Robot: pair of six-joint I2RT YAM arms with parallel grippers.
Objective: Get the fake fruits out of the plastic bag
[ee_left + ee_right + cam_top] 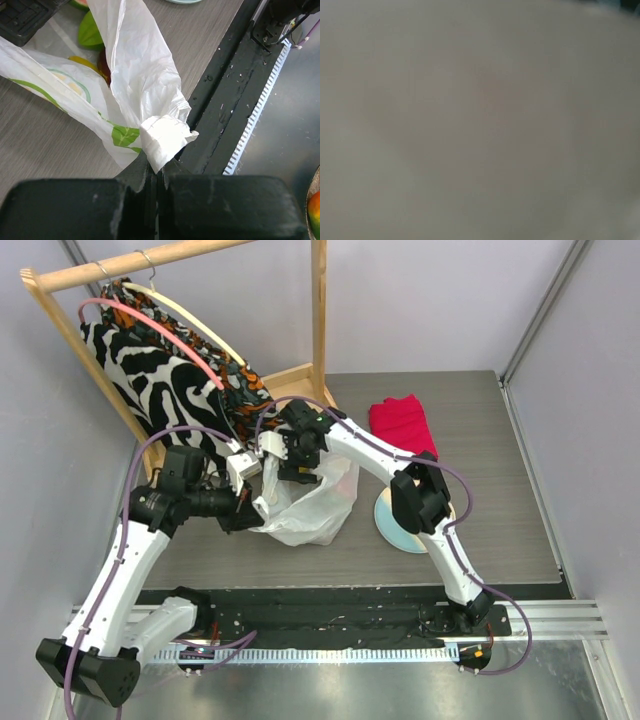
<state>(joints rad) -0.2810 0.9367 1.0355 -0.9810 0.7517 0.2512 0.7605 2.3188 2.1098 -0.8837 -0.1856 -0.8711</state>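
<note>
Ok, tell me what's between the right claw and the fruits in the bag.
Probably only bag film. The right claw hangs at the plastic bag's mouth, its wrist view all blurred whitish, likely plastic against the lens. The left claw pinches a fold, and the fake fruits lie just inside.

The overhead view is lit evenly and softly; only faint shadows are cast on the table. A dull sheen is seen on the metal strip. In the left wrist view the plastic bag is rendered sharp and bright. The right wrist view is blurred entirely to a pale greyish haze.
</note>
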